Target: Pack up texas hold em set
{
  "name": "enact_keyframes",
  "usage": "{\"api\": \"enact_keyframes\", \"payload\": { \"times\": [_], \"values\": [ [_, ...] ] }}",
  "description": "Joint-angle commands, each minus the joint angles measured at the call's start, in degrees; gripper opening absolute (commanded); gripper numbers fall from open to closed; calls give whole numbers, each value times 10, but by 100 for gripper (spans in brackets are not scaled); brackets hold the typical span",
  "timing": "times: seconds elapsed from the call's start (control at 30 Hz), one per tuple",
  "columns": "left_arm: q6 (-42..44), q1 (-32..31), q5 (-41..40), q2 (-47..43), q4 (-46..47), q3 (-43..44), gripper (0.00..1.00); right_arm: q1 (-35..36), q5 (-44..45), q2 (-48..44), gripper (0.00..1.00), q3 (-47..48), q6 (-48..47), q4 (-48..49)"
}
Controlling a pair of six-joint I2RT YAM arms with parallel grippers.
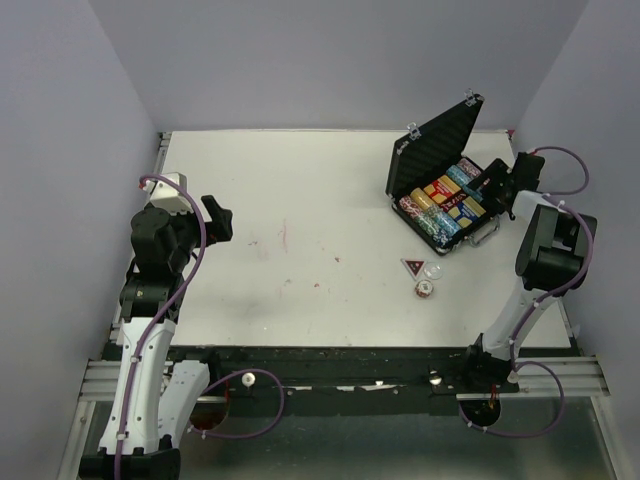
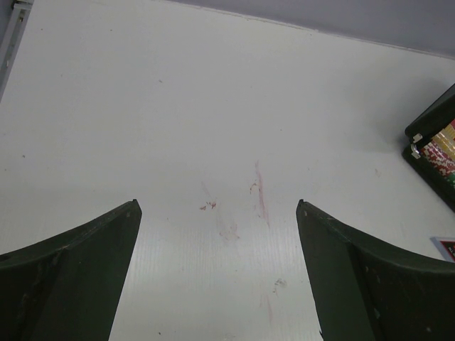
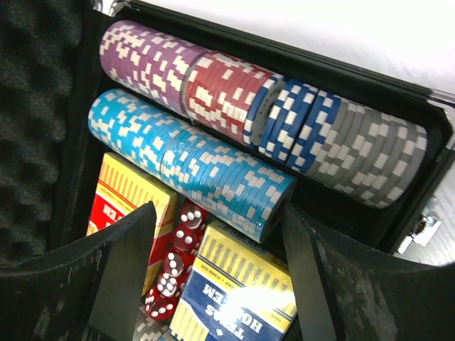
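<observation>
light: even, bright | shadows: soft | blur: near pincer fingers [image 3: 114, 270]

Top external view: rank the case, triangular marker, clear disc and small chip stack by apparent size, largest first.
1. case
2. triangular marker
3. clear disc and small chip stack: too alike to rank.

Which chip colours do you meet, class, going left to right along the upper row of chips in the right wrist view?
purple chips → red chips → dark blue chips → grey chips
</observation>
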Motion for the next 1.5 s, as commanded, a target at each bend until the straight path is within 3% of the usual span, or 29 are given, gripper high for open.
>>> {"api": "enact_keyframes", "payload": {
  "times": [0.0,0.4,0.9,1.2,1.33,1.47],
  "values": [
    [0,3,-5,-1,8,-2,99,-3,-49,18,78,18,18,37],
    [1,3,-8,1,7,-2,99,8,-30,23,79,20,13,46],
    [13,-15,-27,1,14,-5,98,7,99,-102,92,-18,-34,23],
    [4,-203,-136,34,-2,5,95,8,64,-221,91,-106,5,8],
    [-61,-331,-189,65,21,5,95,8,33,-292,91,-160,22,5],
    [-95,-467,-241,164,42,43,94,8,20,-341,91,-182,10,-35]
  ]
}}
